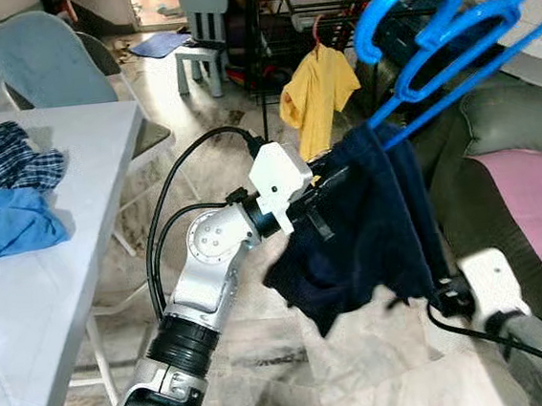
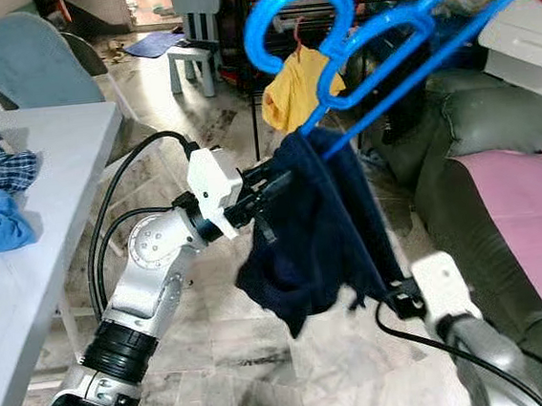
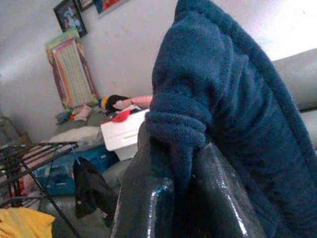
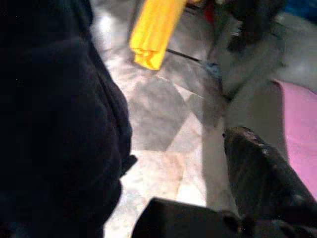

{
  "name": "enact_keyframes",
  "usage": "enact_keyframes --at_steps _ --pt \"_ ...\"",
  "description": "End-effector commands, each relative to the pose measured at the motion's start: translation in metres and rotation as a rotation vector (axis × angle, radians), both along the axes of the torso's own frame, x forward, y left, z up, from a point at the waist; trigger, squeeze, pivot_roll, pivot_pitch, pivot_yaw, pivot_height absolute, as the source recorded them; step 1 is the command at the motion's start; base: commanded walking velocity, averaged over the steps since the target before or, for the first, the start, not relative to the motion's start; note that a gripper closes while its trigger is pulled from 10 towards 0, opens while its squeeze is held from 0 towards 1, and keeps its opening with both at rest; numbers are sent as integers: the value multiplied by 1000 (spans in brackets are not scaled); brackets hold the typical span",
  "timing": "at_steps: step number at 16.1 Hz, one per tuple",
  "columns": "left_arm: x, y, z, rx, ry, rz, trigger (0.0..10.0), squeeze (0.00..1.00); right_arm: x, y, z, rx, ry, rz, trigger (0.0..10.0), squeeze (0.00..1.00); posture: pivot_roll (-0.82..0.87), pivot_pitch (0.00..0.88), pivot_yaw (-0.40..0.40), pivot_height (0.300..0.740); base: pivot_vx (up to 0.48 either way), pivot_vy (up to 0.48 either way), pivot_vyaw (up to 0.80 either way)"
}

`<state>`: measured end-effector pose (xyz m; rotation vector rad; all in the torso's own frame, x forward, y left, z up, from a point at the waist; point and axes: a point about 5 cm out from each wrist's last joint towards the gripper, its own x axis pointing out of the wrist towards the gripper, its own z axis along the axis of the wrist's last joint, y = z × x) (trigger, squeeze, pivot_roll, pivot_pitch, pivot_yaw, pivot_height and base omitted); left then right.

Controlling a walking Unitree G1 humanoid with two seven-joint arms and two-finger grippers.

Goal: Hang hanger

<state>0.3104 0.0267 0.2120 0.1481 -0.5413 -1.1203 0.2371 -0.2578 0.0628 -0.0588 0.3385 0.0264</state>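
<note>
Blue hanger [image 1: 447,32] raised high before the head camera, hook uppermost, only one end tucked inside the navy garment [image 1: 365,232] hanging between the two arms. Left gripper [image 3: 183,168] clamped shut on a fold of the garment near its top edge, cloth bunched between both fingers [image 3: 148,203] in the wrist view. Right gripper [image 4: 223,198] low beside the garment's bottom hem, fingers spread apart with only floor between them, nothing held. Black drying rack [image 1: 329,5] well ahead across the marble floor [image 1: 297,373], a yellow shirt [image 1: 318,98] already hung from it on its own hanger. Table [image 1: 71,222] to the left, plaid and blue clothes [image 1: 6,195] heaped toward its far-left corner; sofa [image 1: 505,142] to the right with a pink cushion. Step in hand, at a guess: still getting the garment onto the hanger, the right gripper moving to take its other side. Best done by holding the pinch on the cloth firm so the garment stays on the tucked end, taking the other side with the free gripper, and bringing it over the hanger's free end before letting go.
</note>
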Motion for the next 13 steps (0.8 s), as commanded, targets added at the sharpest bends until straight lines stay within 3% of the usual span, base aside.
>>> enact_keyframes --at_steps 1,4,6,7,8,10,11,12,13 --pt "3 10 21 -66 -81 42 0 0 -17 -36 -1 -36 40 -164 0 0 12 0 -65 740 0 0 0" --pt "3 19 -3 24 -68 78 0 0 -18 -84 36 -107 -69 -352 0 0 5 0 -64 740 0 0 0" --pt "4 24 -15 68 -38 103 0 0 -13 -100 59 -130 -147 -419 0 0 -1 0 -63 740 0 0 0" --pt "5 33 -31 130 -21 122 0 0 -6 -111 85 -138 -238 -476 0 0 -1 0 -66 740 0 0 0" --pt "4 39 -44 174 -5 123 0 0 0 -115 104 -141 -299 -500 0 0 -1 0 -71 740 0 0 0" --pt "1 44 -55 216 15 110 0 0 5 -116 118 -140 -340 -505 0 0 0 0 -74 740 0 0 0" --pt "-4 47 -70 292 42 69 0 0 12 -115 132 -142 -382 -502 0 0 3 0 -79 740 0 0 0" --pt "-4 47 -70 292 42 69 0 0 12 -115 132 -142 -382 -502 0 0 3 0 -79 740 0 0 0" --pt "-11 50 -88 381 72 21 0 0 18 -114 142 -145 -415 -502 0 0 2 0 -80 740 0 0 0"
